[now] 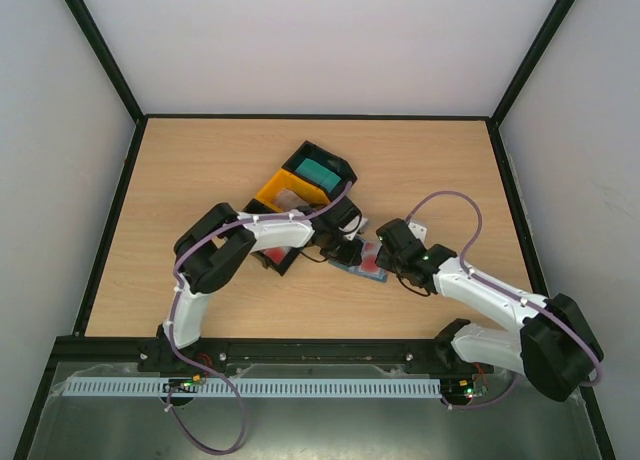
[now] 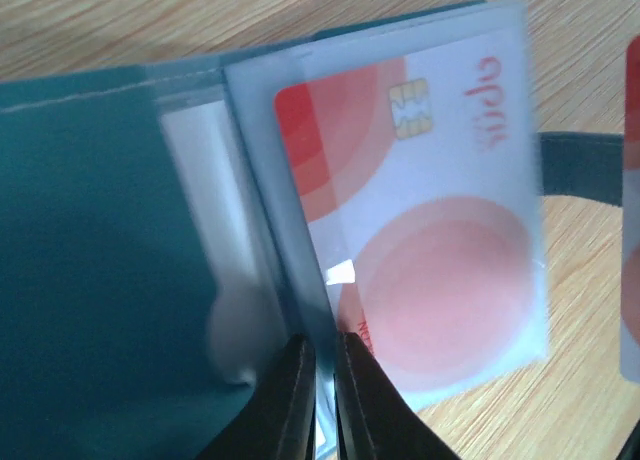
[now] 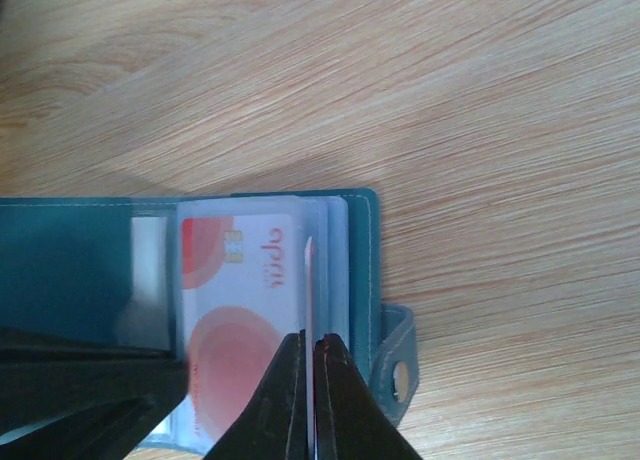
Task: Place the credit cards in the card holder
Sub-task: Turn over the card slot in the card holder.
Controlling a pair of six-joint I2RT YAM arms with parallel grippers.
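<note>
The card holder (image 2: 80, 240) is laid open between the table's (image 1: 200, 170) centre and near edge. A sleeved credit card (image 2: 430, 240) is pointed lengthwise at the left gripper (image 2: 322, 338), which is clamped on the clear sleeve (image 2: 250, 160). The right gripper (image 3: 310, 337) is closed.

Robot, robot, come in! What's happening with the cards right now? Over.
Left tool pinching card holder sleeve. Right tool shut on sleeve edge too. Credit card in sleeve. Nothing blocking.

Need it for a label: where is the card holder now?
Top view: the card holder lies open mid-table, right of the yellow tray, between the left fingers pinching its sleeve and the right fingers holding a card.
</note>
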